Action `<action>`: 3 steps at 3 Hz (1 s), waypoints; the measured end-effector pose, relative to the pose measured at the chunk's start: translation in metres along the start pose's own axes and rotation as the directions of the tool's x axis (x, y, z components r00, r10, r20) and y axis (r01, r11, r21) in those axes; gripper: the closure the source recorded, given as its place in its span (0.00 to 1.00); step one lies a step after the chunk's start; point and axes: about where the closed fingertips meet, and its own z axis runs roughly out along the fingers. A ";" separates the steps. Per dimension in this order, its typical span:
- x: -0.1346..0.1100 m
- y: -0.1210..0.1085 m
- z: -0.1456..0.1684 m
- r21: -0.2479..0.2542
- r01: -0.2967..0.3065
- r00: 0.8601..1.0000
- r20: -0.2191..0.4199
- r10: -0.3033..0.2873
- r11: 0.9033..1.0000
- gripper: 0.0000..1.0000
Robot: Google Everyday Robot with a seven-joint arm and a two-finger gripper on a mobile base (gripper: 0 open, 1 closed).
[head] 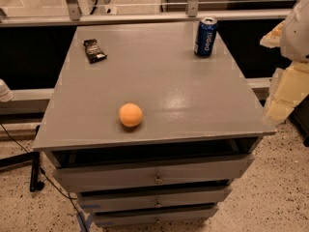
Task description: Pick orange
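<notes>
Your orange [130,114]: smooth, round, matte pale-orange ball near the front edge of the grey cabinet top [159,76], left of centre, nothing touching it. The top is flat, painted, slightly glossy. Blue soda can [205,37], an upright cylinder, stands at the far right corner. A dark crinkly wrapper [94,50] lies flat far left. Gripper [282,98], blocky cream parts, sits off the right edge, well apart from the orange; it's fully open.

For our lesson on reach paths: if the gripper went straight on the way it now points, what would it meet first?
Likely the near right corner of the table: the gripper, at the picture's right edge, points down-left toward it. Depth is unclear.
</notes>
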 end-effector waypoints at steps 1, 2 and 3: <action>0.000 0.000 0.000 0.000 0.000 1.000 0.000 0.000 1.000 0.00; -0.002 -0.001 0.001 0.009 -0.005 1.000 0.025 0.005 1.000 0.00; -0.018 0.000 0.022 0.000 0.006 0.991 0.132 -0.006 1.000 0.00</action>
